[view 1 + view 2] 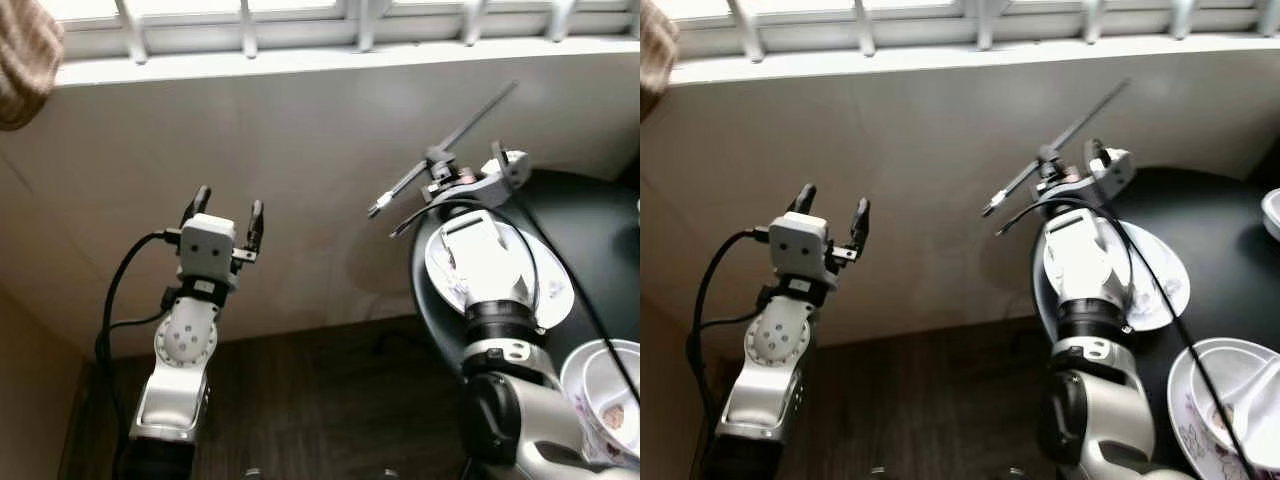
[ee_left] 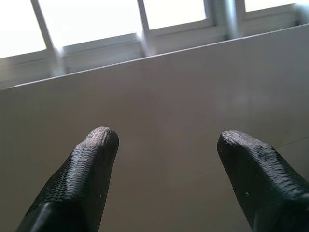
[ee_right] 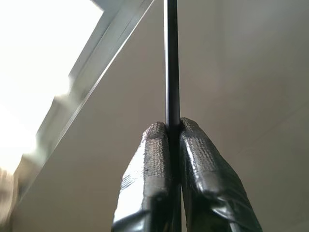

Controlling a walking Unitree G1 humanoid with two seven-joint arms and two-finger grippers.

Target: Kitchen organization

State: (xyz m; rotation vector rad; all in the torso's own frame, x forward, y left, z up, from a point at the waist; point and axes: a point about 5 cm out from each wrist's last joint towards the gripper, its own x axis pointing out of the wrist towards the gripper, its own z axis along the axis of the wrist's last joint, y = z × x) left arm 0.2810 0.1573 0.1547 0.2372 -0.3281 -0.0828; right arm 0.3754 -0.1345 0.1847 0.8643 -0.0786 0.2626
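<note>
Chopstick (image 1: 445, 150) pinched in the right pincer (image 1: 437, 160), raised above the black desk (image 1: 590, 240).
Head views: left pincer (image 1: 830, 215) at nine o'clock, spread, empty. Right wrist view: fingertips (image 3: 157, 145) pressed on the stick (image 3: 171, 58), pointing twelve o'clock.

glossy white plate (image 1: 552, 290) on a smooth black table (image 1: 590, 230); thin dark rod (image 3: 171, 63); textured rubbery claw fingers (image 2: 82, 179).
</note>
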